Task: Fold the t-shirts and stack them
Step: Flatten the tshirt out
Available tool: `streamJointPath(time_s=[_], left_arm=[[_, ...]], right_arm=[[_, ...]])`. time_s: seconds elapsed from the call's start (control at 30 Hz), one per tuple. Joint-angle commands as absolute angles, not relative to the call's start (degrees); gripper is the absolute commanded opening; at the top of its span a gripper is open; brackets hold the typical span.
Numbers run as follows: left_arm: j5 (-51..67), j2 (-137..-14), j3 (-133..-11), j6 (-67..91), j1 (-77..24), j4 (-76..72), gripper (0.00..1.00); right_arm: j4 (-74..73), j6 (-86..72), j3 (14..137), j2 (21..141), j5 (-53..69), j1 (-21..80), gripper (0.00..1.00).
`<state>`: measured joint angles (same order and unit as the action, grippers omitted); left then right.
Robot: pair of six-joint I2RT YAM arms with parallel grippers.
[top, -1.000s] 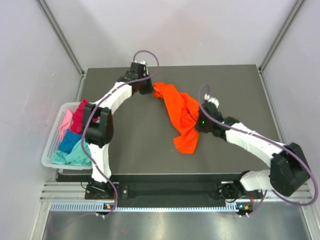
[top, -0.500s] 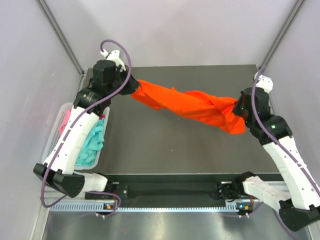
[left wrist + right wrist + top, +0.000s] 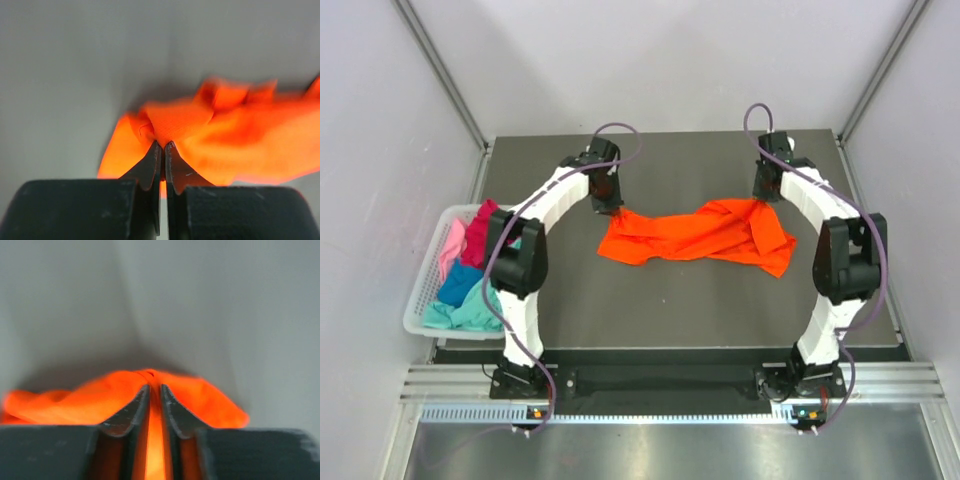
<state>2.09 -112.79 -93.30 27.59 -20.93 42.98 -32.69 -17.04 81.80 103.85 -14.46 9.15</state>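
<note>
The left pincer (image 3: 163,145) and the right pincer (image 3: 155,388) are each clamped on one end of the orange t-shirt (image 3: 695,232). The shirt lies stretched across the far half of the table (image 3: 670,310). I would pull both ends evenly and flatten the wrinkles before opening.

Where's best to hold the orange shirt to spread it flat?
At its two far-edge ends, from above: the orange shirt lies stretched left to right but rumpled, so pulling those ends should flatten it. The left gripper and right gripper pinch there.
</note>
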Motion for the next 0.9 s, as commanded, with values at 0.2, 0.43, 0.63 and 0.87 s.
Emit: streamJointPath(time_s=[0.2, 0.43, 0.63, 0.87], left_arm=[[-5.18, -121.57, -119.28, 28.56, -19.25, 51.15, 0.39], [-1.33, -100.48, -84.79, 27.68, -19.25, 35.44, 0.47], [5.6, -97.64, -74.28, 31.28, -15.65, 31.21, 0.46], [5.98, -104.14, -74.97, 34.89, -13.36, 28.92, 0.44]], right_arm=[[-44.1, -22.38, 101.61, 106.11, -19.94, 7.82, 0.4], [-48.16, -41.11, 80.01, 89.14, -16.8, 7.73, 0.43], [-38.07, -50.18, 59.52, 76.3, -6.24, 7.82, 0.42], [-34.19, -50.63, 50.9, 74.44, -5.27, 7.74, 0.41]])
